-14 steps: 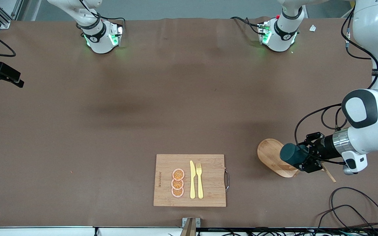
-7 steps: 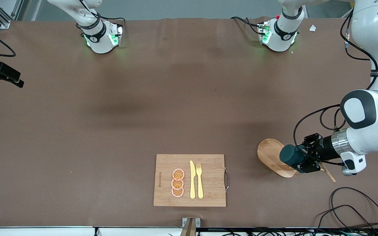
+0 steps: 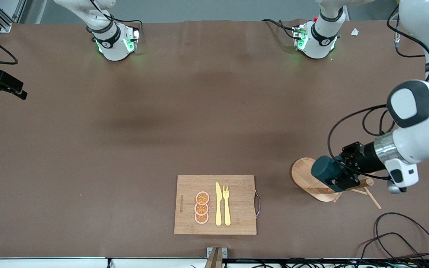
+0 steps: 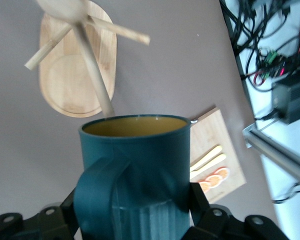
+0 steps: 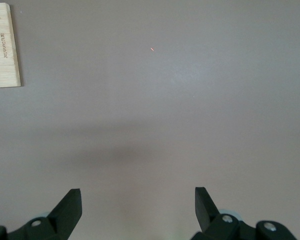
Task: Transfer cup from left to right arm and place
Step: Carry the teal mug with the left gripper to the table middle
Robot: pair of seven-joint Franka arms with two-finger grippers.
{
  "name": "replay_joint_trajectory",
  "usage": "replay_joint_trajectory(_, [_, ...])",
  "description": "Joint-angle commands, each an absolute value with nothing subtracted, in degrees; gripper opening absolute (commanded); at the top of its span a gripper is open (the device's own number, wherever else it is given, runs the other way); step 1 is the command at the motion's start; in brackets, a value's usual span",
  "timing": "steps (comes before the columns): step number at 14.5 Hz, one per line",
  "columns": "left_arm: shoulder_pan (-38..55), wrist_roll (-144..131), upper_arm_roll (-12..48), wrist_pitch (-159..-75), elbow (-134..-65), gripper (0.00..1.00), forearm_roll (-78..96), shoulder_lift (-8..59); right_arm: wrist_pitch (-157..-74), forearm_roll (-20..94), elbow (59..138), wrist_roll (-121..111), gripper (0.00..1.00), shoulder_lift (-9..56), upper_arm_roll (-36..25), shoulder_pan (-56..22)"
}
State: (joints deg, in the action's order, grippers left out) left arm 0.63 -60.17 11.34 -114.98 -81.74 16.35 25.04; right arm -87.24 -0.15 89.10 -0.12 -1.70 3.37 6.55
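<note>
Robot lab: Franka arms [image 3: 415, 123], cables [image 3: 397, 230].

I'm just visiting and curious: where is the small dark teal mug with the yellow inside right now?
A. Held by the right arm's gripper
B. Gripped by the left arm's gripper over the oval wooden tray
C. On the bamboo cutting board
B: the left gripper is shut on the mug over the oval wooden tray.

The cup [image 3: 324, 170] [image 4: 135, 175], dark teal outside and mustard-yellow inside, sits clamped between the jaws near its base, tipped on its side, handle [image 4: 97, 197] toward the wrist camera.
</note>
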Motion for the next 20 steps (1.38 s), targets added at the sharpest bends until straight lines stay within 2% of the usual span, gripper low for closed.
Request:
replay_joint_trajectory(1, [8.94, -64.15, 10.90, -115.83, -82.44, 0.51, 6.80, 23.99, -87.28, -0.44, 89.74, -0.70, 1.00, -2.64, 3.60, 6.94])
replay_joint_trajectory(3, [15.79, -67.40, 10.72, -119.51, -82.00, 0.53, -1.54, 25.22, -87.10, -0.44, 89.74, -0.70, 1.00, -2.64, 3.60, 6.94])
replay_joint_trajectory(8, [27.48, -71.36, 10.72, -126.54, -82.09, 0.51, -24.74, 31.10, -87.01, -0.44, 89.74, -0.70, 1.00, -2.64, 3.60, 6.77])
replay_joint_trajectory(12, [34.35, -76.53, 10.55, -131.57, -82.09, 0.46, -42.31, 36.38, -86.92, -0.44, 89.74, -0.70, 1.00, -2.64, 3.60, 6.77])
replay_joint_trajectory(15, [38.39, -84.43, 10.64, -136.12, -82.18, 0.46, -54.28, 39.89, -87.01, -0.44, 89.82, -0.70, 1.00, -2.64, 3.60, 6.85])
replay_joint_trajectory(20, [45.61, -103.66, 10.02, -136.93, -82.18, 0.46, -79.23, 45.60, -87.01, -0.44, 89.82, -0.79, 1.00, -2.64, 3.52, 7.03])
